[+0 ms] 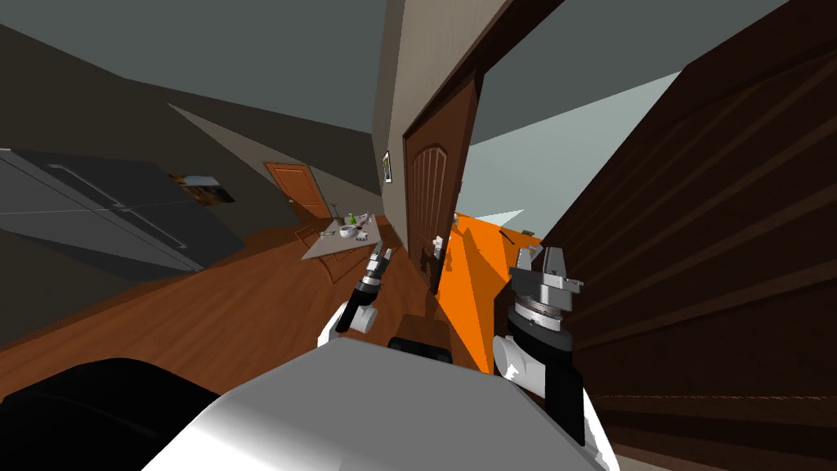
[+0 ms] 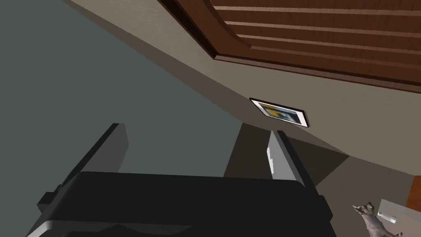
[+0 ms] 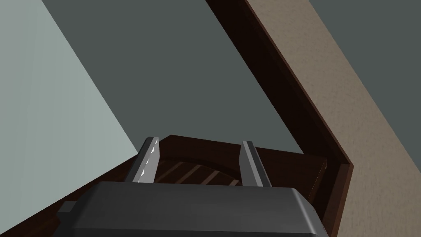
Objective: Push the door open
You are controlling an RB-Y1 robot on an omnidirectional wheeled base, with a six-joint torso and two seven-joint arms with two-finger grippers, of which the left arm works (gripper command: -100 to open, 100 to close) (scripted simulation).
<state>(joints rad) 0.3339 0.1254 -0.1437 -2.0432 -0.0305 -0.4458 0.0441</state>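
a dark slatted door [image 1: 719, 229] fills the robot's right side, swung well off the doorway, with an orange floor [image 1: 478, 278] showing through the gap between it and a second brown arched door leaf [image 1: 431, 188] ahead. the right gripper [image 1: 543, 266] is raised just beside the slatted door, its fingers spread and holding nothing; whether it touches the door cannot be told. the left gripper [image 1: 380, 257], also spread and empty, hangs near the arched leaf, below a small picture frame [image 1: 386, 166]. the push looks partly done. to finish it cleanly, the right arm should likely press flat against the slats near the free edge, following the swing steadily, while the left arm keeps clear of the gap.
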